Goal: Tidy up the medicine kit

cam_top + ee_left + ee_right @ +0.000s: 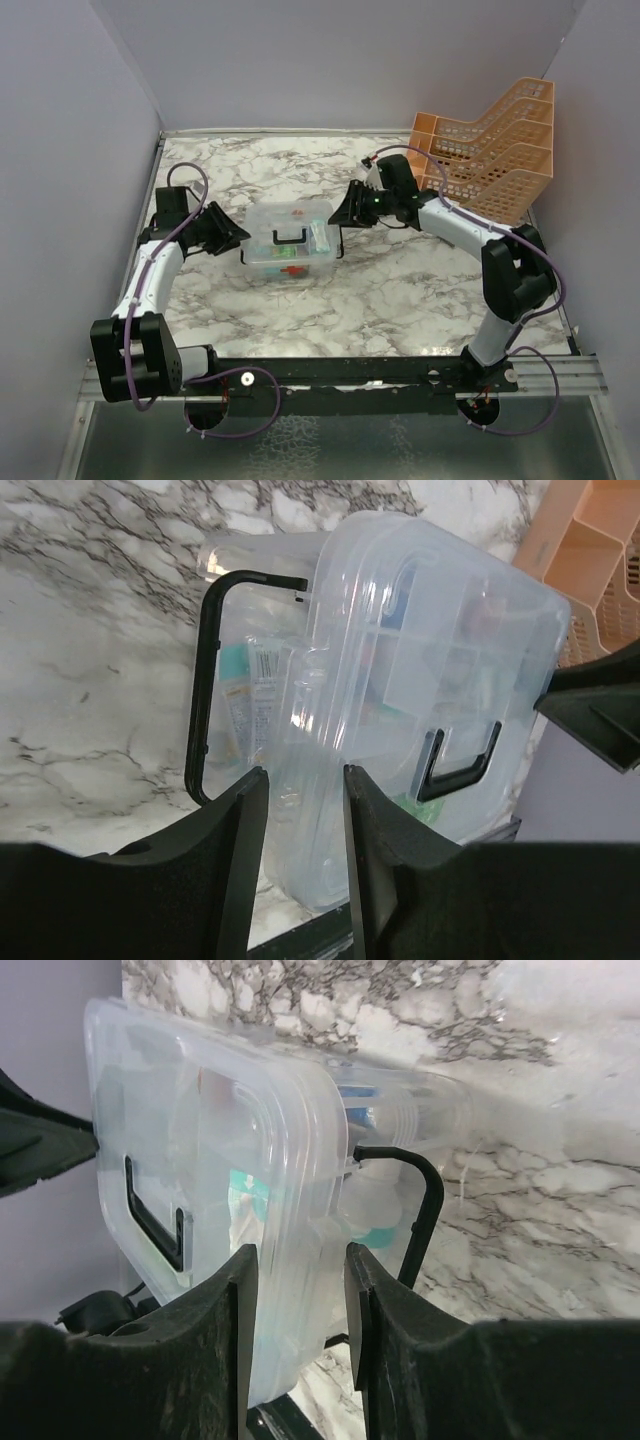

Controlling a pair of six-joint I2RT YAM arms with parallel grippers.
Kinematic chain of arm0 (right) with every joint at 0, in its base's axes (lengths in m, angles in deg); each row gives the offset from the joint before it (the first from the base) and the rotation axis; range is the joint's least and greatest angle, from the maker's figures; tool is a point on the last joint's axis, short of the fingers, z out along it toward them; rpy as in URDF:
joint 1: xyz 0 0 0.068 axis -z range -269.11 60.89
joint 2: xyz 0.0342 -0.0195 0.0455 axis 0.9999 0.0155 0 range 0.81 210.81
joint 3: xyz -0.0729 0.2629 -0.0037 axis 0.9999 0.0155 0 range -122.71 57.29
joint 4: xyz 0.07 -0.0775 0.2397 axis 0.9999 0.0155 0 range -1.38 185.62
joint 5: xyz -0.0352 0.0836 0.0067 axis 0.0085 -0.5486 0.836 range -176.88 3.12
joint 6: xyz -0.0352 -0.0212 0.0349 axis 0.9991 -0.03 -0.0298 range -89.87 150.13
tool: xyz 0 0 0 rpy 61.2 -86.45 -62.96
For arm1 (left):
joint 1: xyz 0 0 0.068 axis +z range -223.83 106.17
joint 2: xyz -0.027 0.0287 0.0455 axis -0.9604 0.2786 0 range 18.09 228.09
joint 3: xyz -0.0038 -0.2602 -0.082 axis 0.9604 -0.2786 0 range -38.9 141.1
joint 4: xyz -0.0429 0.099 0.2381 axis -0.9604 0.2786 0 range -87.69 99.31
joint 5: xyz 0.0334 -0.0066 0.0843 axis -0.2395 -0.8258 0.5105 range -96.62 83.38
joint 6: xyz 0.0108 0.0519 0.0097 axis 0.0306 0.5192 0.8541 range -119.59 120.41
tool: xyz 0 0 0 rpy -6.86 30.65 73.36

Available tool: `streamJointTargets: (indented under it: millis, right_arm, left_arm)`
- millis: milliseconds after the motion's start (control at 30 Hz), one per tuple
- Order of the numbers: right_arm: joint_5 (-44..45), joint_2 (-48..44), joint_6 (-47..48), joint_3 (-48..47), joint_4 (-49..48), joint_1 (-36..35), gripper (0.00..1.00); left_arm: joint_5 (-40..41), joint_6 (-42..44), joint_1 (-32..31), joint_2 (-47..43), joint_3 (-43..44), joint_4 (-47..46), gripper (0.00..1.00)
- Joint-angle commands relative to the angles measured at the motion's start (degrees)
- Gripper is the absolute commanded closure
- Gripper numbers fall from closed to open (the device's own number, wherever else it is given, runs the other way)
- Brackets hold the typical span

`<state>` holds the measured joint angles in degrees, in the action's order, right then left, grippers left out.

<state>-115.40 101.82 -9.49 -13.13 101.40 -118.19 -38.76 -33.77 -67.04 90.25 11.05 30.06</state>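
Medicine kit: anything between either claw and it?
Nothing visible. The left claw and right claw each straddle one end of the medicine kit. The orange rack stands apart, behind and to the right.

The top camera looks down on the medicine kit (291, 240) from high on its near side, well back. The wrist cameras face it from its left and right, very close, apparently rolled sideways; all three share it.

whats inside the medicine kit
Through the clear lid of the medicine kit: teal-and-white sachets at its right end, a red item near the front, an orange item at the back. The cloudy plastic blurs the rest; labels and counts cannot be told.
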Motion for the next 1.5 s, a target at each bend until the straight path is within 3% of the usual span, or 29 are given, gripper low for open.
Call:
streamJointTargets:
  millis: [0, 200, 433, 633, 800, 867, 900, 1000, 1233, 1467]
  right_arm:
    - [4.1, 0.1, 4.8, 1.3, 2.0, 1.4, 0.68]
    - [1.9, -3.2, 1.6, 4.2, -0.9, 2.2, 0.66]
    - [0.5, -7.3, -2.8, 7.1, -6.6, 3.9, 0.35]
    - [-3.0, -9.9, -10.4, 15.1, -20.3, 4.6, 0.18]
    - [-5.1, -9.1, -14.4, 19.9, -30.3, 5.1, 0.14]
    - [-5.3, -8.2, -15.2, 19.6, -30.3, 5.1, 0.15]
    - [-5.3, -8.1, -15.6, 19.4, -30.1, 5.1, 0.15]
    - [-3.9, -8.9, -16.6, 19.8, -30.9, 5.1, 0.16]
    - [-3.1, -10.9, -21.3, 26.4, -42.1, 7.1, 0.14]
    - [-10.0, -7.9, -28.7, 32.5, -56.3, 13.5, 0.14]
  left_arm:
    - [-2.5, -2.4, -2.6, -0.6, -2.2, 4.8, 0.63]
    - [5.7, 2.3, -2.6, 0.6, 1.8, 6.0, 0.51]
    - [6.3, 6.7, -2.6, 3.8, 9.8, 7.2, 0.39]
    - [10.9, 9.5, -3.4, 2.7, 14.8, 7.0, 0.32]
    - [19.5, 12.0, -9.2, 0.4, 17.7, 4.7, 0.18]
    - [24.3, 12.6, -14.2, -2.5, 16.2, -0.9, 0.02]
    - [26.8, 12.7, -16.6, -4.3, 14.7, -4.1, 0.01]
    - [26.4, 12.4, -19.4, -6.0, 12.6, -10.3, 0.01]
    - [22.5, 13.1, -23.2, -2.0, 14.6, -11.2, 0.03]
    - [34.1, 15.7, -32.3, 1.7, 15.1, -11.1, 0.11]
